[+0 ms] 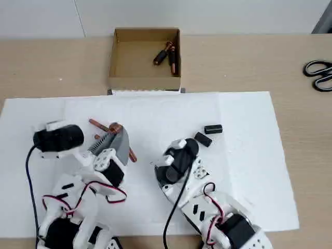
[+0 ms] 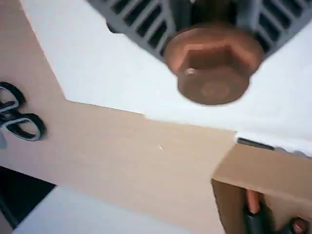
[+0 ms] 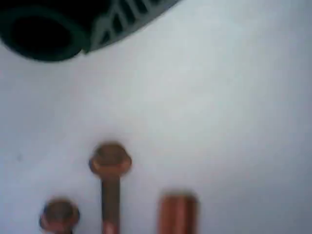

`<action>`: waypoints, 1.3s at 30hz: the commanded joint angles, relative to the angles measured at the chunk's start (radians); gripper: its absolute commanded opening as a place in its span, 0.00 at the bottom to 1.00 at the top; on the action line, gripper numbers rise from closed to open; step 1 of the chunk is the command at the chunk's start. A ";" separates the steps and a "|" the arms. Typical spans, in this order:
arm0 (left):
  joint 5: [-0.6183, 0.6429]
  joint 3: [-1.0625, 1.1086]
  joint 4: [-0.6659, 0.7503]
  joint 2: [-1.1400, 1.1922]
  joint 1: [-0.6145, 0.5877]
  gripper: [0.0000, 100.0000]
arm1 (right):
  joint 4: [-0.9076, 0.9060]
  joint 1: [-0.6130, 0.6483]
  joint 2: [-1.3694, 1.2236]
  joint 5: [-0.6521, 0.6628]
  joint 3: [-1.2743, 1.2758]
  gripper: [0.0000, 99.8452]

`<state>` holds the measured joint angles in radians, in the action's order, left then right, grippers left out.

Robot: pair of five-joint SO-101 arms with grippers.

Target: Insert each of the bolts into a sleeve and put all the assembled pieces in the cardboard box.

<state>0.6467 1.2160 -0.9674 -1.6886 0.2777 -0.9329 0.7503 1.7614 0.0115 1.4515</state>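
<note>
My left gripper (image 1: 114, 133) is shut on a copper bolt (image 1: 116, 127) just above the white paper. The bolt's hex head (image 2: 213, 61) shows end-on between the grey fingers (image 2: 136, 22). Two more bolts lie beside it, one (image 1: 98, 124) towards the far side and one (image 1: 132, 154) nearer. My right gripper (image 1: 167, 162) hovers over the paper's middle, shut on a black sleeve (image 3: 41, 34). Its wrist view has loose bolts (image 3: 110, 168) lying on the paper. Two spare sleeves (image 1: 213, 128) (image 1: 203, 139) rest to the right. The cardboard box (image 1: 116, 57) holds assembled pieces (image 1: 167, 53).
White paper (image 1: 244, 171) covers the near table. Scissors (image 1: 319, 74) lie on bare wood at the far right edge, also seen as scissors (image 2: 19, 119) from the left wrist. The box (image 2: 263, 170) stands just beyond the paper's far edge.
</note>
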 commanded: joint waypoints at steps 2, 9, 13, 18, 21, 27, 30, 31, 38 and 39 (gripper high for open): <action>0.032 0.064 0.031 -0.126 0.041 0.00 | 0.028 0.008 0.054 -0.005 -0.005 0.00; 0.032 0.074 0.055 -0.126 0.095 0.00 | 0.030 0.039 0.050 -0.005 -0.005 0.00; 0.034 0.077 0.109 -0.124 0.126 0.00 | 0.031 0.104 0.042 -0.008 -0.003 0.00; 0.034 0.079 0.109 -0.123 0.163 0.00 | 0.031 0.102 0.042 -0.008 -0.003 0.00; 0.034 0.094 0.109 -0.123 0.186 0.00 | 0.031 0.104 0.042 -0.008 -0.003 0.00; 0.034 0.166 0.109 -0.126 0.212 0.00 | 0.031 0.104 0.042 -0.008 -0.003 0.00; 0.032 0.171 0.115 -0.126 0.212 0.00 | 0.031 0.104 0.042 -0.008 -0.003 0.00; 0.031 0.171 0.117 -0.126 0.212 0.00 | 0.031 0.104 0.042 -0.008 -0.003 0.00; 0.029 0.173 0.112 -0.124 0.212 0.00 | 0.031 0.105 0.042 -0.008 -0.003 0.00; 0.029 0.174 0.109 -0.124 0.212 0.00 | 0.031 0.105 0.042 -0.008 -0.003 0.00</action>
<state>0.6759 1.3878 -0.8600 -1.8067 0.4757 -0.9314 0.8454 1.7952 0.0115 1.4592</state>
